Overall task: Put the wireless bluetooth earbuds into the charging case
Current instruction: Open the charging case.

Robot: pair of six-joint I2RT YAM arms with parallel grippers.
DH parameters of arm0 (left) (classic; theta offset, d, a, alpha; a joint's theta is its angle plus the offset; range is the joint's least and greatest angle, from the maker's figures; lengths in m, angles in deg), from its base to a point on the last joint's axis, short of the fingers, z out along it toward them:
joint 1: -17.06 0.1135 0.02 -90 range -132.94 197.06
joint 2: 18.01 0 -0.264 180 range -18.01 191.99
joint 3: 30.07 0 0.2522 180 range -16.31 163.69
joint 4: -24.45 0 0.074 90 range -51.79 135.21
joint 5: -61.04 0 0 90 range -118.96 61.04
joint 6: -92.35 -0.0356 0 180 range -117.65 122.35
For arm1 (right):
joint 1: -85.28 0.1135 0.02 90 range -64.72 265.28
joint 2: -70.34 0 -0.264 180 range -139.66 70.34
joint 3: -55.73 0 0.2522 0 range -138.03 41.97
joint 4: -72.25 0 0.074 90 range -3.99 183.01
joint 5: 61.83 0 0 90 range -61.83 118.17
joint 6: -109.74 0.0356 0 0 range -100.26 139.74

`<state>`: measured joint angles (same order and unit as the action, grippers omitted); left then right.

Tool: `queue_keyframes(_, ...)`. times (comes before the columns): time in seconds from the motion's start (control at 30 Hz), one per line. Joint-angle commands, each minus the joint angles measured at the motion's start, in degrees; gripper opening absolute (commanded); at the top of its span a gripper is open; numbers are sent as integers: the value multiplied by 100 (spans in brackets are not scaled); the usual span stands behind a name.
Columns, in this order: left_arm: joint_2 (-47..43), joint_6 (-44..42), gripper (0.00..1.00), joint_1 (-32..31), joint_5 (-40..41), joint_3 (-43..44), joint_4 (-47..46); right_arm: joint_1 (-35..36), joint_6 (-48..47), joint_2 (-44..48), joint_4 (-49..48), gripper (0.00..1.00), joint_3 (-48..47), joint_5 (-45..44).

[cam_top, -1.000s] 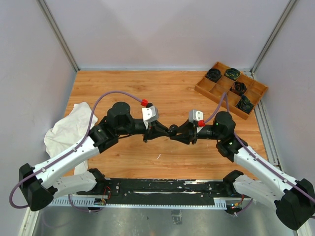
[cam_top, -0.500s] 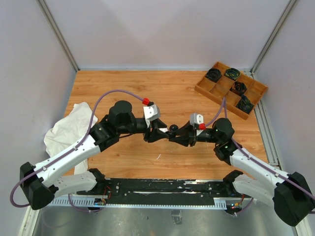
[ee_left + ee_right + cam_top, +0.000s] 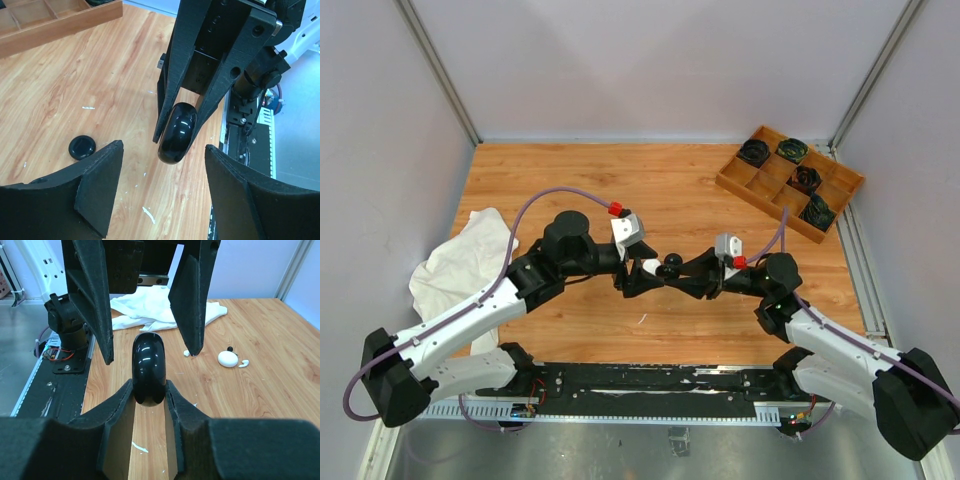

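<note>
The right gripper (image 3: 148,390) has its fingers (image 3: 118,412) clamped on a glossy black charging case (image 3: 148,367), pressing its two flat faces so that the puck stands on edge between them. The case sits in the air above the middle of the worktop (image 3: 570,180), somewhat nearer the near edge than the far one. Facing it from the other side, the left gripper (image 3: 162,147) has its fingers (image 3: 95,187) spread wide apart. In the right wrist view they stand one on each side of the case with a gap showing on both sides, so they do not touch it. On the wood below, a little left of the middle, lies a white round case (image 3: 228,358), with a white earbud (image 3: 243,363) just beside it and a small black piece (image 3: 229,348) just behind it, too small to name. Another small white bit (image 3: 186,353) shows at the tip of one left finger. A flat black disc (image 3: 82,147) lies on the wood on the other side, under the right arm. A crumpled white cloth (image 3: 455,260) hangs over the left edge. A wooden tray (image 3: 742,194) with compartments sits in the far right corner, dark coiled things (image 3: 805,178) in several of its cells.
</note>
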<state>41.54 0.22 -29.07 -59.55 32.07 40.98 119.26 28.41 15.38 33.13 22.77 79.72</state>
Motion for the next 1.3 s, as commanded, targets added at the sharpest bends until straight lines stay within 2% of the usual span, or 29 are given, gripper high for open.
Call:
queue_keyframes(0.0, 71, 181, 72, 34, -77, -61, -427, 66, 240, 66, -695, 1, 167, -165)
queue_keyframes(0.93, 202, 732, 71, 34, 1410, 217, -824, 68, 680, -215, -1389, 1, 324, 92)
queue_keyframes(1.1, 231, 815, 71, 43, 1546, 193, -829, 66, 663, -205, -1352, 1, 327, -6)
queue_keyframes(1.27, 205, 1023, 75, 51, 2068, 140, -780, 63, 412, -218, -865, 1, 320, -393)
